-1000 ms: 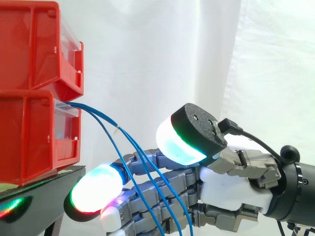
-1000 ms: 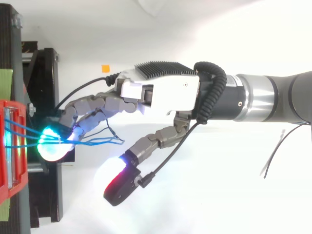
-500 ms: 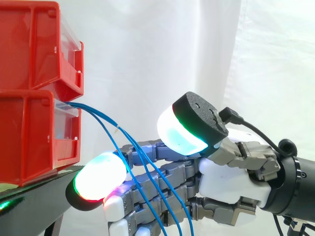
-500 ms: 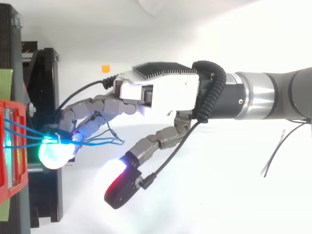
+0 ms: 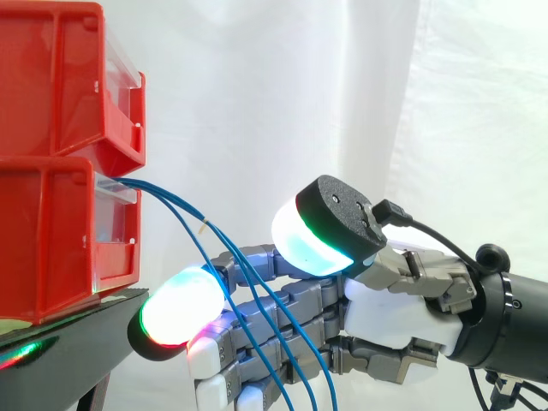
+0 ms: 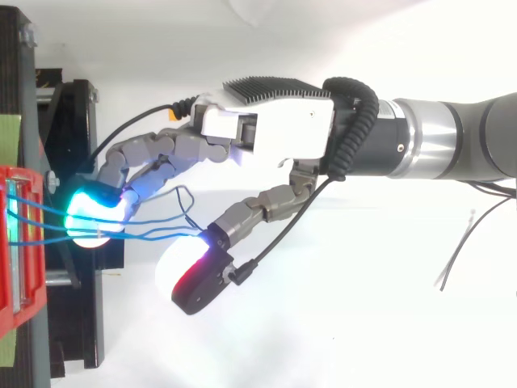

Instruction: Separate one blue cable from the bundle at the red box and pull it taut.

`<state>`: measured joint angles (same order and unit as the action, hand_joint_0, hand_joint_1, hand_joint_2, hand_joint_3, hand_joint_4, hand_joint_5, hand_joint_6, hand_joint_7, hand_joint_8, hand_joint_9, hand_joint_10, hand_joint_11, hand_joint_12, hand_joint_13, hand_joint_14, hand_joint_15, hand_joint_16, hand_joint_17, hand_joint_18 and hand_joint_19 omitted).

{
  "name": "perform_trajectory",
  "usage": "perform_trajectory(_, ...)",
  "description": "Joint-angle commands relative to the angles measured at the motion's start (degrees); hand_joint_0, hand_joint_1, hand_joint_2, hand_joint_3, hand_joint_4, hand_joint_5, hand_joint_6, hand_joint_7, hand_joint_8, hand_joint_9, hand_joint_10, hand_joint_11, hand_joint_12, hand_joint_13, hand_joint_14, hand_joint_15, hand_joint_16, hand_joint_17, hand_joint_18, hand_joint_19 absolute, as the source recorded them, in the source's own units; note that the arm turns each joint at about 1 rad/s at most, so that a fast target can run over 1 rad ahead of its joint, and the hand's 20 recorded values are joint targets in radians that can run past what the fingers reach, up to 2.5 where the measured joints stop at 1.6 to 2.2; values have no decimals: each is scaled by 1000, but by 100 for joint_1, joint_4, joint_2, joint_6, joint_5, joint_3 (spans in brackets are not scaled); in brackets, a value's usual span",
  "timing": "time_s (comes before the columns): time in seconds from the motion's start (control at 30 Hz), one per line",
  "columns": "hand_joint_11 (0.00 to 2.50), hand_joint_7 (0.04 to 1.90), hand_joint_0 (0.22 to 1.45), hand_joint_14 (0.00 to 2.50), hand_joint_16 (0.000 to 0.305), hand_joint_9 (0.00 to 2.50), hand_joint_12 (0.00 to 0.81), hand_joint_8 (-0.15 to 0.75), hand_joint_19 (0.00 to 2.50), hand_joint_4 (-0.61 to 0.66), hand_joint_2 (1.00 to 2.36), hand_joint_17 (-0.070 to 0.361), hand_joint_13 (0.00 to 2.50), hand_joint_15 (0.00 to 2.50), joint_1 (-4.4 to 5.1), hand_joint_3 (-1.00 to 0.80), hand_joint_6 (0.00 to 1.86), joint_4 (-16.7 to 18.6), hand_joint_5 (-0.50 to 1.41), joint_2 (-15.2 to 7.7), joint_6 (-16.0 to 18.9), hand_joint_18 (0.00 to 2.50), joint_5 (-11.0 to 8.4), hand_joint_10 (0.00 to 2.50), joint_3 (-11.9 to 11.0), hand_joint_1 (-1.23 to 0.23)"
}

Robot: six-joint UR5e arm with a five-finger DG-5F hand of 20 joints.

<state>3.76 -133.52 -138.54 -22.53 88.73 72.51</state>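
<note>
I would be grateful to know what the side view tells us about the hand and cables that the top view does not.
Side view: the red bins are stacked on the black stand. The blue cables leave the lower bin's front and droop down across the fingers.
Top view: the cables run side by side from the bin, the thumb stands apart from them, and the arm comes in from the right.
Both: the open hand reaches towards the bins, and the cables hang slack.
</note>
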Motion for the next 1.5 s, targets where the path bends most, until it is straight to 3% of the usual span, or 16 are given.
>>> perform_trajectory(0.0, 428, 904, 584, 18, 51, 689, 361, 292, 683, 303, 1000, 114, 766, 463, -16, -500, 502, 10, -158, -68, 12, 642, 13, 13, 0, -632)
perform_trajectory(0.1, 426, 901, 583, 18, 51, 687, 361, 294, 686, 305, 1000, 115, 768, 471, -51, -500, 503, 124, -158, -147, 91, 643, 39, 13, 0, -632)
perform_trajectory(0.4, 435, 913, 602, 18, 50, 692, 357, 289, 698, 301, 1000, 114, 777, 473, -69, -490, 502, 212, -155, -138, 346, 643, 391, 13, -123, -627)
perform_trajectory(0.67, 451, 920, 593, 19, 51, 696, 357, 288, 721, 301, 1000, 114, 792, 499, -139, -500, 502, 265, -154, -138, 408, 652, 443, 15, -123, -625)
perform_trajectory(0.83, 455, 924, 592, 19, 51, 697, 358, 288, 728, 302, 1000, 114, 802, 506, -148, -500, 502, 265, -153, -138, 636, 662, 619, 16, -123, -627)
perform_trajectory(1.0, 452, 930, 593, 19, 51, 704, 358, 286, 728, 311, 1000, 114, 808, 506, -86, -500, 502, 335, -152, -138, 1005, 667, 602, 15, -123, -629)
perform_trajectory(1.47, 489, 1059, 634, 20, 51, 725, 354, 289, 749, 281, 1004, 114, 823, 523, -165, -427, 502, 423, -131, -138, 1041, 682, 628, 16, -123, -643)
